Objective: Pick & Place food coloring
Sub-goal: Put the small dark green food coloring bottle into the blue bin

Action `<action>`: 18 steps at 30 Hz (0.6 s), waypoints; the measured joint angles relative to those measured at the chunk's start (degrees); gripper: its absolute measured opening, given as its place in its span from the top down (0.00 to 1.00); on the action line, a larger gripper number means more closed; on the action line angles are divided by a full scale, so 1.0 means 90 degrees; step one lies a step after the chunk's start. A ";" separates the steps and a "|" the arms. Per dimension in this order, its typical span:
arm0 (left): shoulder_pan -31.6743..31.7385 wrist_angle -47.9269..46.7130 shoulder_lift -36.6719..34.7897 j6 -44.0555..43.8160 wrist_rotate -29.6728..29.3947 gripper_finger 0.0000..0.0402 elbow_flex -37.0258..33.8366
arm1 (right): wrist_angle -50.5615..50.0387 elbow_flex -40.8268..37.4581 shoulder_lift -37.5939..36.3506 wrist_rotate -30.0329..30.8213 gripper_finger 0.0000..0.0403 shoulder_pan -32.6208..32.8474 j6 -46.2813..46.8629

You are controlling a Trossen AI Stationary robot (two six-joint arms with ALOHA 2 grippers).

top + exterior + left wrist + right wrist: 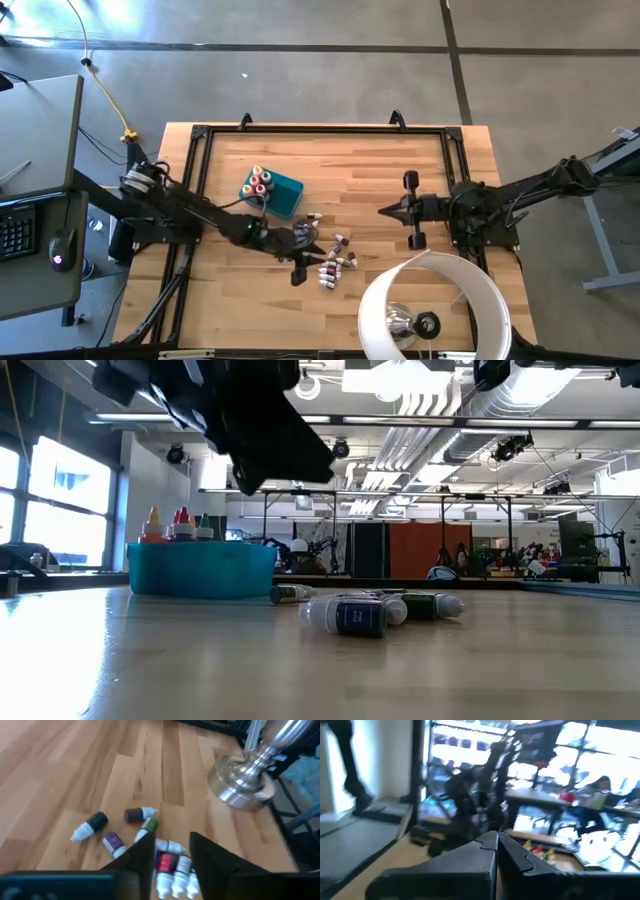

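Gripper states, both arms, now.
Left gripper: open, empty, over the loose food coloring bottles on the table.
Right gripper: shut, holding nothing, waiting at the table's right side.

Light wood-plank table (400,170) with black frame along its edges, teal bin (284,196) resting left of centre holding upright bottles, loose food coloring bottles (336,264) lying scattered toward the near edge, lamp (430,310) standing at the near right corner.
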 joint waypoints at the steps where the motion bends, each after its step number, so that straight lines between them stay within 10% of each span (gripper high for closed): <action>1: 0.0043 -0.0011 0.0103 0.0101 0.0011 0.67 0.0009 | -0.0115 0.0023 0.0015 -0.0107 1.00 0.0002 0.0000; 18: 0.0068 0.0346 0.0997 0.0869 -0.0519 0.52 -0.0008 | -0.0015 0.0049 0.0141 -0.0128 1.00 -0.0058 -0.0328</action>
